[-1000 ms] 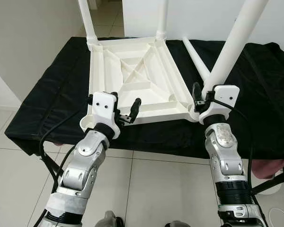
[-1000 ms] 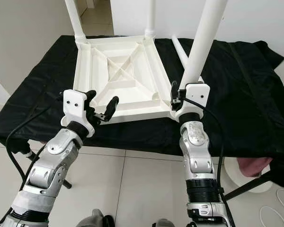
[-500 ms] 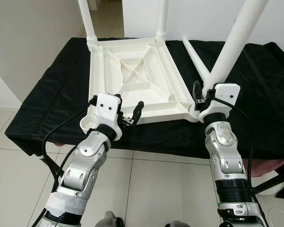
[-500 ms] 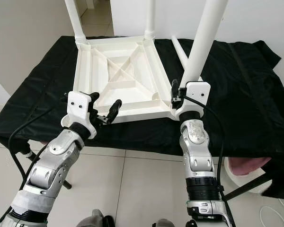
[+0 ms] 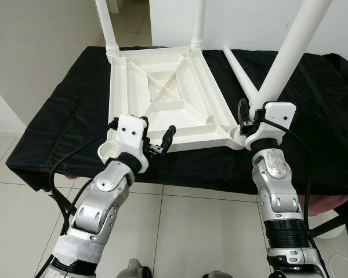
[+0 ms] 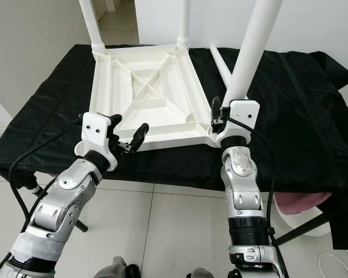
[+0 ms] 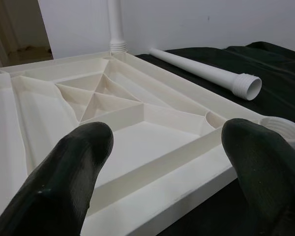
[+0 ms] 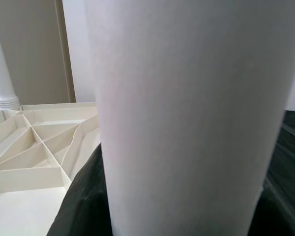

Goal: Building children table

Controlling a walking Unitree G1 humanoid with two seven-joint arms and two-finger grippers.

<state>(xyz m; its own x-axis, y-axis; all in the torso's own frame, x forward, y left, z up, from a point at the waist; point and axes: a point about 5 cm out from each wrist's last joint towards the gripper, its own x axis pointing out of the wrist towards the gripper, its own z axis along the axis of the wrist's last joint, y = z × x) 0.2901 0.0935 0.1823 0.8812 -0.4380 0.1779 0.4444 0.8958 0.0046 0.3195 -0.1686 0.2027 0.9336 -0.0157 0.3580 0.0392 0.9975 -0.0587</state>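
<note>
White tabletop (image 5: 162, 95) lies upside down on the black-draped counter (image 5: 58, 116), ribs up. Legs: four total, two upright in the far corners, one loose leg (image 5: 239, 72) lying on the cloth, one gripped leg (image 5: 284, 58) held in the air by the near right corner. Right claw (image 5: 249, 123) clamped on that leg. Left claw (image 5: 156, 136) spread wide over the near edge, holding nothing.

Upturned white tabletop (image 5: 162, 92), two legs upright, a third in the right claw
</note>
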